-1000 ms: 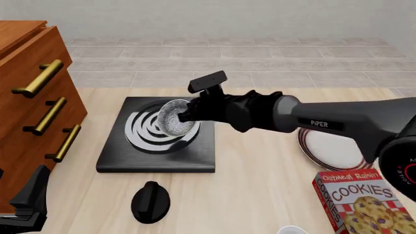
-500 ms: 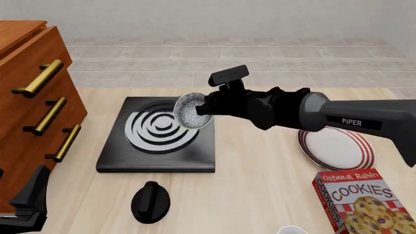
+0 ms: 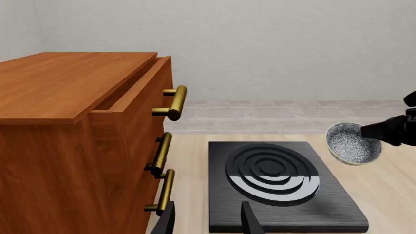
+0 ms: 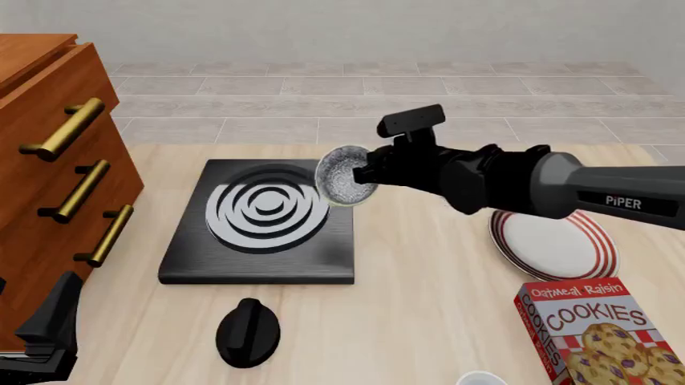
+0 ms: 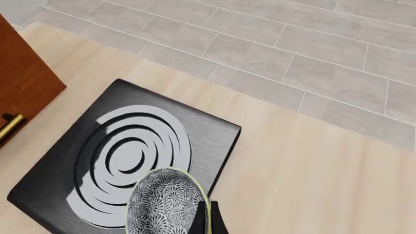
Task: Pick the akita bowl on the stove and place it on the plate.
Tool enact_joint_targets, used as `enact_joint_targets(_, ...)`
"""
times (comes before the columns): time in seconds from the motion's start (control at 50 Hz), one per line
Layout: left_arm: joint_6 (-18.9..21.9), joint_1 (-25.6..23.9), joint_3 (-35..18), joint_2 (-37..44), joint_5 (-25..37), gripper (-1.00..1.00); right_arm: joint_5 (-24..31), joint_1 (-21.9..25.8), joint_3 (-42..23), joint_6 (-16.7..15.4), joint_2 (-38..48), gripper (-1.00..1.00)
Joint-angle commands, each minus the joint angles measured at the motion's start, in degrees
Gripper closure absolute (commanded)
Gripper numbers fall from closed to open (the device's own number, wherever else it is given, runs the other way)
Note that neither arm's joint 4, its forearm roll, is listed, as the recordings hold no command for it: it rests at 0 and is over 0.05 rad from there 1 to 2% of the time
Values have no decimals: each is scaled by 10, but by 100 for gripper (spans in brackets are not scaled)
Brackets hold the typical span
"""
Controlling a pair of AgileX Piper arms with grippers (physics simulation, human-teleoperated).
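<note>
The right end effector [image 4: 367,178] is clamped on the bowl's [image 4: 345,176] rim, holding it tilted above the stove's [image 4: 260,220] right edge, clear for carrying to the plate [image 4: 557,245]. The left end effector [image 3: 206,219] idles, fingers apart.

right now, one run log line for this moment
phase: carry | right gripper: shut on akita bowl, lifted, tilted, over stove right edge | plate: bare | left gripper: open, idle
</note>
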Motion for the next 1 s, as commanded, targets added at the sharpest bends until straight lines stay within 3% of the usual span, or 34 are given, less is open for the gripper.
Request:
enact_joint_targets(0.02,0,0,0,0,0,-100,-10,-24,20,-3,-15,100)
enact_joint_targets(1.0,0,0,0,0,0,-100,-50,-152,94,-2,-58,100)
